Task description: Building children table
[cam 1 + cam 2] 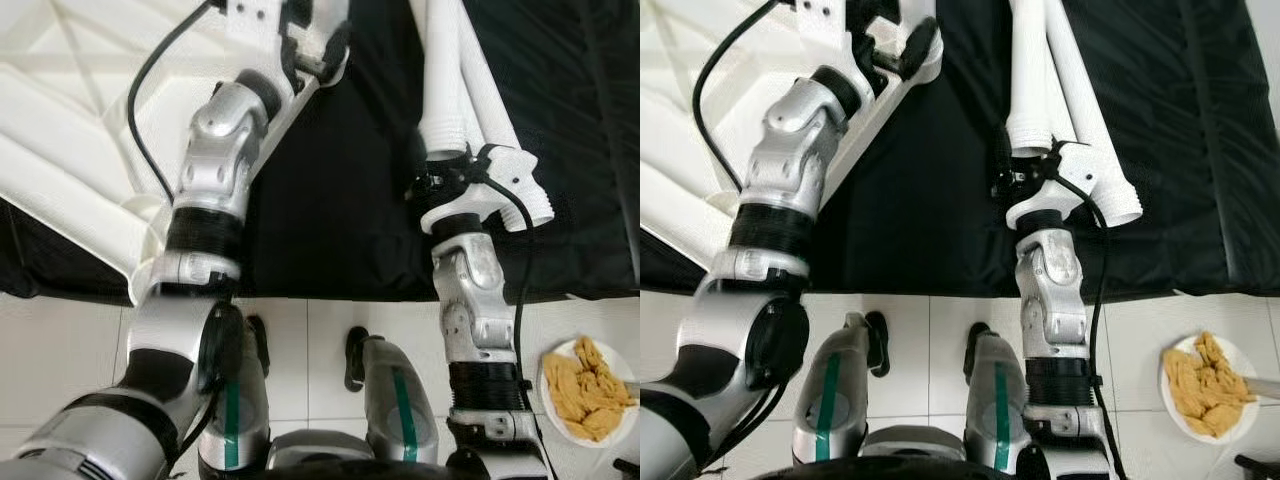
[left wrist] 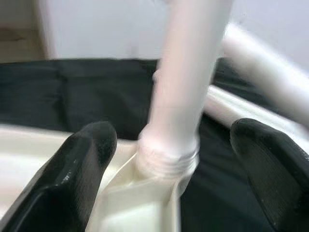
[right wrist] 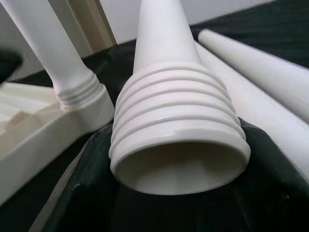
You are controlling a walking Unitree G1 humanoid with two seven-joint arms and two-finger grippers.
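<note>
The white table top (image 1: 70, 130) lies upside down on a black cloth (image 1: 340, 200) at my left. One white leg (image 2: 186, 87) stands in its corner socket (image 2: 145, 193). My left gripper (image 2: 176, 159) is open around that leg, a finger on each side and neither touching it. My right gripper (image 1: 440, 185) is shut on a second white leg (image 1: 440, 70), just behind its threaded end (image 3: 176, 130), which points back at me. Another loose leg (image 1: 492, 100) lies beside the held one on the cloth.
A round white thing with a crumpled yellow cloth on it sits on the tiled floor at my right. The cloth's front edge (image 1: 340, 295) runs just ahead of my feet (image 1: 355, 355). A black cable (image 1: 150, 90) loops over the table top by my left arm.
</note>
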